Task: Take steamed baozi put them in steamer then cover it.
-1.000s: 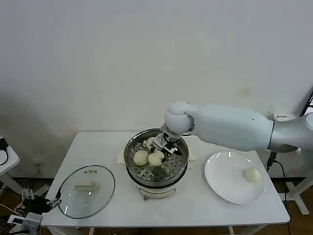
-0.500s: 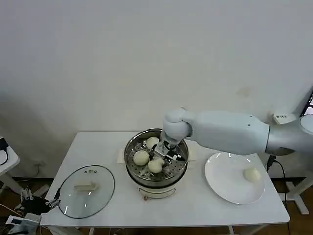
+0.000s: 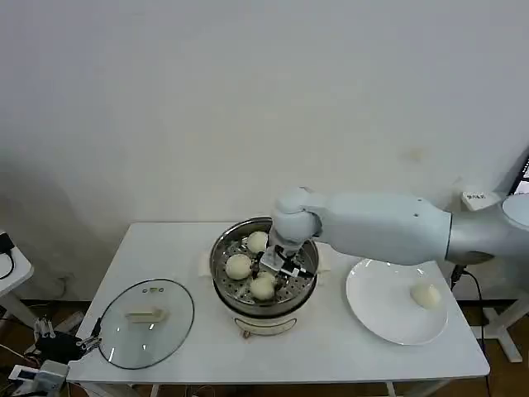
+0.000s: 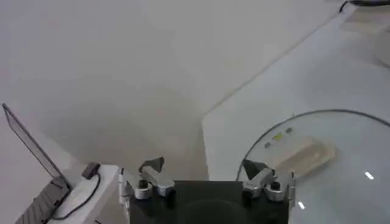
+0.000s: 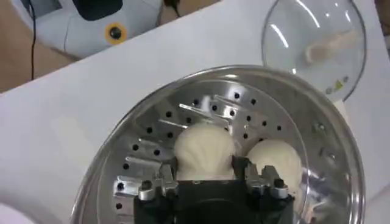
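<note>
The steel steamer point(image 3: 285, 304) stands mid-table on its cream base. My right gripper point(image 3: 275, 266) reaches down into it, opening around a cream-white baozi point(image 3: 263, 286) that sits low on the perforated tray. In the right wrist view this baozi point(image 5: 204, 149) fills the gap between the fingers point(image 5: 239, 165), and a second bun point(image 5: 277, 159) lies beside it inside the steamer point(image 5: 244, 76). Two more baozi point(image 3: 257, 241) point(image 3: 238, 265) lie on the tray. Another baozi point(image 3: 426, 295) rests on the white plate point(image 3: 382, 306). My left gripper point(image 4: 204, 169) hangs open near the glass lid point(image 4: 347, 182).
The glass lid point(image 3: 147, 321) with its cream handle lies flat on the table's front left. The white plate takes up the right side. A small side table point(image 3: 10, 269) stands off the left edge, with cables and devices on the floor below it.
My right gripper has carried the baozi down and toward the front of the steamer, from above the tray to resting on it. The left arm has not moved.
</note>
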You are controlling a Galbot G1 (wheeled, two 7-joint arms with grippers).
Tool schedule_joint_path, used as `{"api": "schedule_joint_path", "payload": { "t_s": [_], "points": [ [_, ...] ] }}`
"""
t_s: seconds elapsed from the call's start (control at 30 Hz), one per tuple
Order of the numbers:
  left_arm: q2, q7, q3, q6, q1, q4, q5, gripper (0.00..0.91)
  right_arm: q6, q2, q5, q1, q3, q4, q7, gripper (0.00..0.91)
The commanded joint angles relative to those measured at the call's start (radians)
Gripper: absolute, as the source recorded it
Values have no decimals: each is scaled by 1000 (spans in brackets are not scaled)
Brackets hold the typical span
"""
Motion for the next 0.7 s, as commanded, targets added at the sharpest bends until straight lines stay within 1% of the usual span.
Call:
{"api": "schedule_joint_path", "payload": {
  "t_s": [0.03,0.23,0.43,0.5,0.7],
  "points": [
    [1,1,1,1,-2,2,0,907,9,1,-3,2,0,-2,-2,907],
    [2,2,5,1,-5,4,1,907,3,-23,13,23,9,-1,7,907],
    [14,6,3,4,-11,5,0,907,-26,-110,69,64,52,16,1,907],
    [21,7,2,5,-13,8,-1,907,-62,-150,90,70,77,13,-1,907],
    [46,12,14,8,-28,11,-9,907,-223,-290,160,88,133,-11,-16,907]
  ]
}}
